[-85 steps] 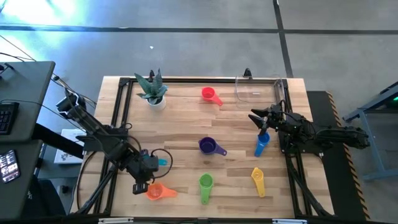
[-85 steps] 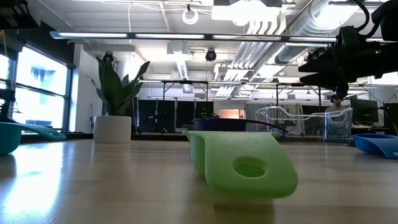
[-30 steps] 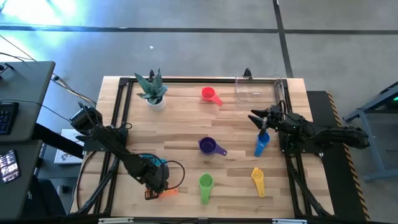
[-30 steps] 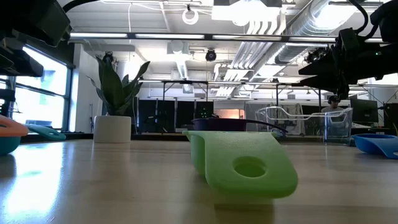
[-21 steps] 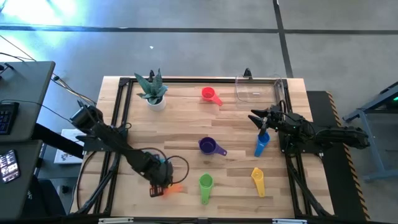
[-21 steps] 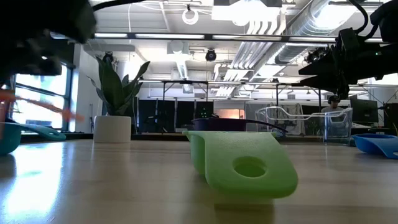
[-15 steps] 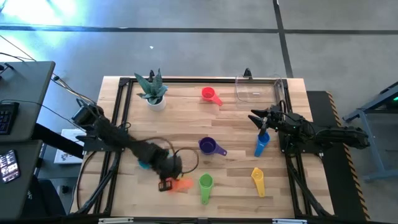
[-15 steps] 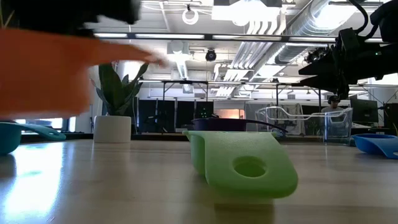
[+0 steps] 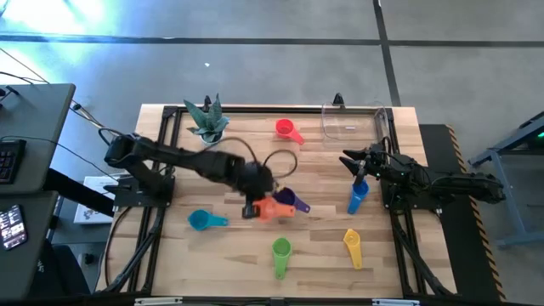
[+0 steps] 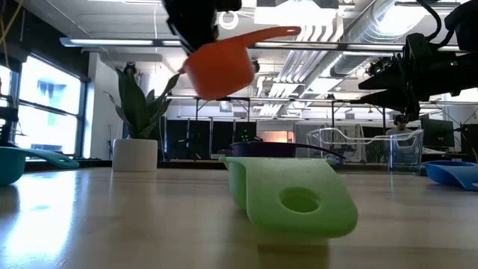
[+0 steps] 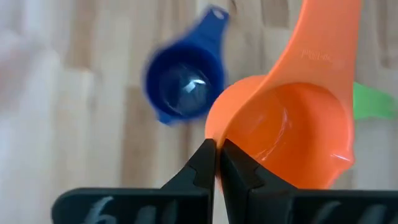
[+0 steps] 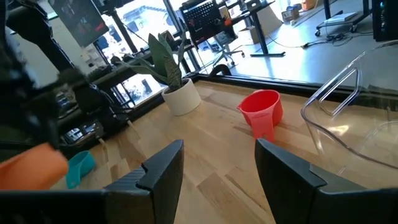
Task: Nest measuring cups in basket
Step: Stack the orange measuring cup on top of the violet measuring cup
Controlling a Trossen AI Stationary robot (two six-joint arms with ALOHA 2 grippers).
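High view blurs the left gripper [image 9: 255, 206] mid-table, its arm stretched across from the left edge; the left wrist view shows its jaws pinched shut on the rim of the smooth orange cup [image 11: 287, 127], held off the table just beside the purple cup [image 9: 285, 200]. Farther right, the clear rounded basket [image 9: 350, 121] sits at the far edge. Beside it the right gripper [image 9: 353, 161] hovers, jaws spread and empty.
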